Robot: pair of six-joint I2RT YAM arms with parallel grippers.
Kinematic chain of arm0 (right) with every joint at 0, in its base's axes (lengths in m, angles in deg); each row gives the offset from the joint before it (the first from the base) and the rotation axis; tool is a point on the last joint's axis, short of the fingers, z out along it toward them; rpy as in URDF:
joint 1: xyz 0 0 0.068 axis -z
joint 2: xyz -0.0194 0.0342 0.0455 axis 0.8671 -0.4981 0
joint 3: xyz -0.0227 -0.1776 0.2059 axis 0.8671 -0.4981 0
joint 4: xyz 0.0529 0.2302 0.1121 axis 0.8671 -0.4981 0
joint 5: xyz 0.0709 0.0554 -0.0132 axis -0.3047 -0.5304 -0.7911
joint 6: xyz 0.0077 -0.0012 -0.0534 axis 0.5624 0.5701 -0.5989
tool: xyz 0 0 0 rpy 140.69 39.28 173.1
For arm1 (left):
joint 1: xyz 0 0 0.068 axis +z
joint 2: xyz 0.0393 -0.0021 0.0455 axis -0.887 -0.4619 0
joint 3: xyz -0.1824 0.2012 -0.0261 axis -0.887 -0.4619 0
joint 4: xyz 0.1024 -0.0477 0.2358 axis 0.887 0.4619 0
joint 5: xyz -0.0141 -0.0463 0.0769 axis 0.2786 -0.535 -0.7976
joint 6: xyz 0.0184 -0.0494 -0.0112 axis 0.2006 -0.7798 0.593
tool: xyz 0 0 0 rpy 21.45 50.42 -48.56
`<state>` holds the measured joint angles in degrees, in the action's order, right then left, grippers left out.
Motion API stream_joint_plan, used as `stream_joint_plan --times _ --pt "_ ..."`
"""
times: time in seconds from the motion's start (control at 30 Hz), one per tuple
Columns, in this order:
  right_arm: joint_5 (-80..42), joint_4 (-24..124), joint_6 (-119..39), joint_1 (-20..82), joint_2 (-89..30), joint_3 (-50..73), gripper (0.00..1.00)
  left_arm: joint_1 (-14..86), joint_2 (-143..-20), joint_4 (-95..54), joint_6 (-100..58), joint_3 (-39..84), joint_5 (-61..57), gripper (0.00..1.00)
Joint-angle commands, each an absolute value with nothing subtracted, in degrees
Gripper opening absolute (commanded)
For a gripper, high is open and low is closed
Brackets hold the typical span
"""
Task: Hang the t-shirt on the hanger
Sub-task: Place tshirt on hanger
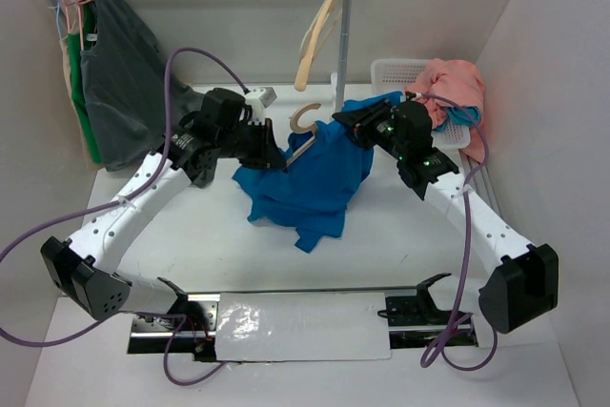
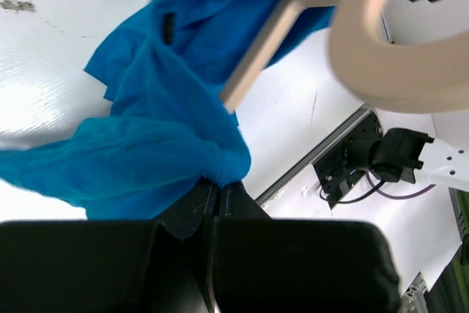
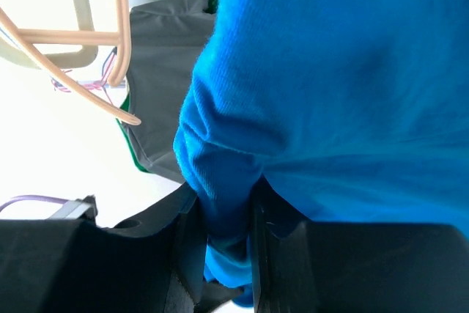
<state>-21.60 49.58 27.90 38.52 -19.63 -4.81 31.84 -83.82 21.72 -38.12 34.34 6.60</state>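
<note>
The t-shirt (image 1: 310, 188) sags onto the middle of the table (image 1: 191, 235), held up at both sides. The left gripper (image 1: 274, 152) is clenched on its left edge. The right gripper (image 1: 351, 126) grasps a bunched fold. Between them the hanger (image 1: 303, 121) pokes out, hook showing. At the far edge hangs a grey shirt (image 1: 124, 73) on the left, and a basket (image 1: 396, 71) sits on the right.

I'm holding the t-shirt (image 1: 315, 183) up, bright blue, bunched & drooping; the hanger (image 2: 260, 50), tan, is sticking partly inside it w/ hook out.
</note>
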Motion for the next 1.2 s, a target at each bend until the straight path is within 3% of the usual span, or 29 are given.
stream_joint_plan --times 0.0,0.13,0.3,0.47,0.73,1.03,1.17 --pt "-21.42 55.08 29.76 38.15 -17.49 -5.06 0.0 29.36 -84.42 21.74 -38.86 37.61 5.15 0.0" --pt "-21.95 56.3 30.28 38.68 -17.49 -5.58 0.0 28.05 -85.12 22.28 -39.38 37.7 0.41 0.01" --pt "-23.97 56.31 30.81 38.68 -17.49 -5.59 0.0 26.99 -83.11 18.43 -39.92 34.46 -5.57 0.26" --pt "-25.99 57.54 31.95 39.2 -17.49 -5.59 0.0 25.76 -81.18 16.47 -38.52 33.83 -8.65 0.3" --pt "-28.37 58.77 33.1 39.73 -17.49 -5.06 0.0 25.23 -80.11 13.32 -35.09 30.58 -9.09 0.53" --pt "-29.51 59.3 33.62 39.73 -17.49 -4.0 0.0 25.23 -80.64 12.78 -31.39 30.05 -7.69 0.57" --pt "-29.51 59.3 33.62 39.73 -17.49 -4.0 0.0 25.23 -81.16 12.78 -30.78 30.05 -4.36 0.42"
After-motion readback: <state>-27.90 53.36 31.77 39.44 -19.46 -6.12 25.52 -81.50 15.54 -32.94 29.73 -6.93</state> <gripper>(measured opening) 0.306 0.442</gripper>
